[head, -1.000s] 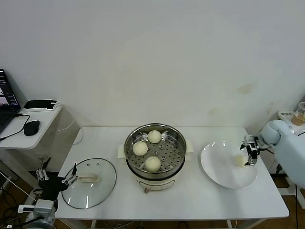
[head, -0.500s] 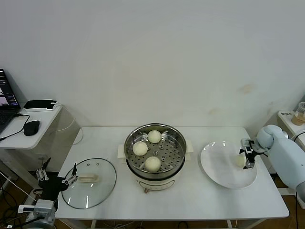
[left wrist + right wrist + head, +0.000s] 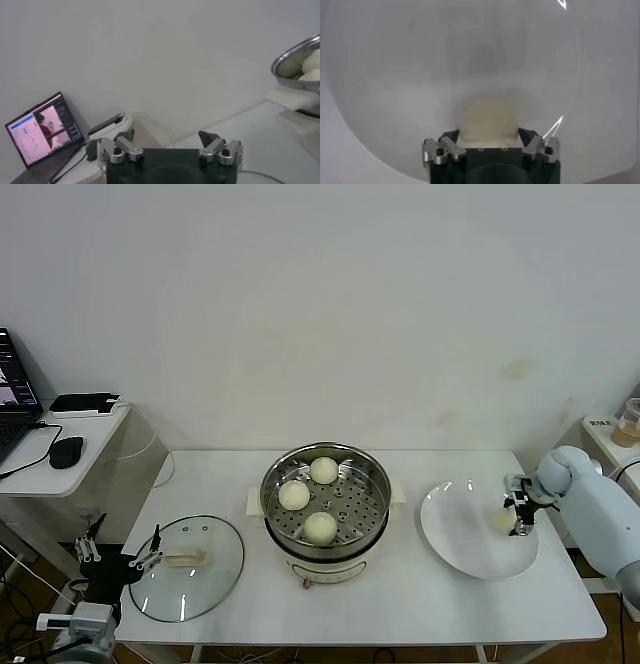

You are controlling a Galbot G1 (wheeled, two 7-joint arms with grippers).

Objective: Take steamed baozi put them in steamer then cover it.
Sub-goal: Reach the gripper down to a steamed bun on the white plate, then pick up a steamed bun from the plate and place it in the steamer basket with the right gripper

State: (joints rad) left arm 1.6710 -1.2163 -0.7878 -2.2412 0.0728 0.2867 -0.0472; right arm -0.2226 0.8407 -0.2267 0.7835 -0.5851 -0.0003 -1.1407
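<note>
- The right gripper [image 3: 517,517] is down over the far side of the white plate [image 3: 460,544], its fingers [image 3: 451,138] set on either side of the last steamed baozi [image 3: 487,122] and close to its flanks; the jaws are still wide open and just starting to close around the bun, which still sits on the plate.
- That bun is round, so no long axis or pointing direction can be told; it lies directly between the fingertips, just ahead of the gripper body.
- The steamer [image 3: 325,502] stands well to the left of the right gripper, upright and uncovered at mid-table, with its opening facing up.
- Three more buns [image 3: 321,527] rest apart from each other on the perforated tray inside it.
- The cover [image 3: 187,567] lies flat on the table beyond the steamer from the right gripper, handle side up, with its bar handle [image 3: 186,559] running roughly side to side across the table.
- The left gripper [image 3: 120,554] is parked well above the table at the table's left edge, just beside the cover, with its jaws spread wide and nothing between them.
- A laptop [image 3: 44,129] sits on a side table well off from the left gripper.
</note>
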